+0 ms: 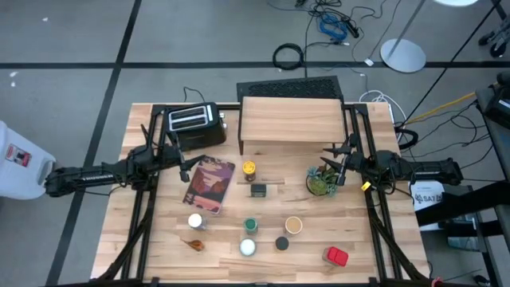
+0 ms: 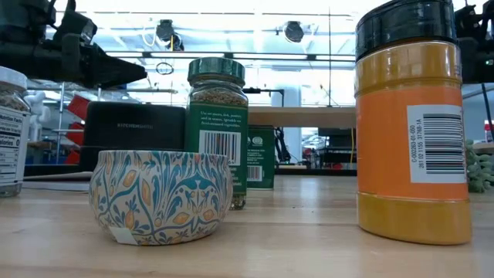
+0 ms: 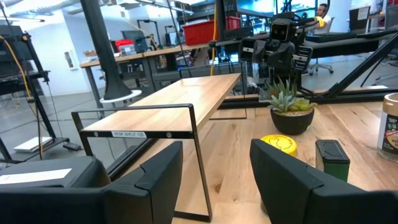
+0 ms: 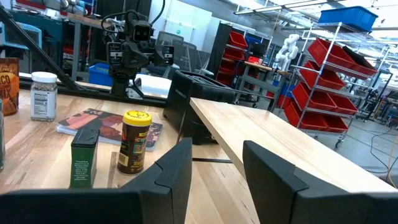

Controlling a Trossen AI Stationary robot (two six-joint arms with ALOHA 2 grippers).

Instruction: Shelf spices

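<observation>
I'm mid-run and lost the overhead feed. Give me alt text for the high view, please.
Seen from above, the wooden shelf stands bare at the table's far edge, with the spices scattered in front of it beside a book and potted plant. The open left gripper hovers by the toaster; the open right gripper hovers over the plant.

The shelf (image 1: 292, 119) stands at the table's (image 1: 151, 239) far edge, with the toaster (image 1: 192, 121) just to its left. In front of it lie the book (image 1: 209, 185) on the left and the potted plant (image 1: 320, 182) on the right. Between and before these, the spices (image 1: 249, 168) stand scattered, well apart, toward the near edge.
</observation>
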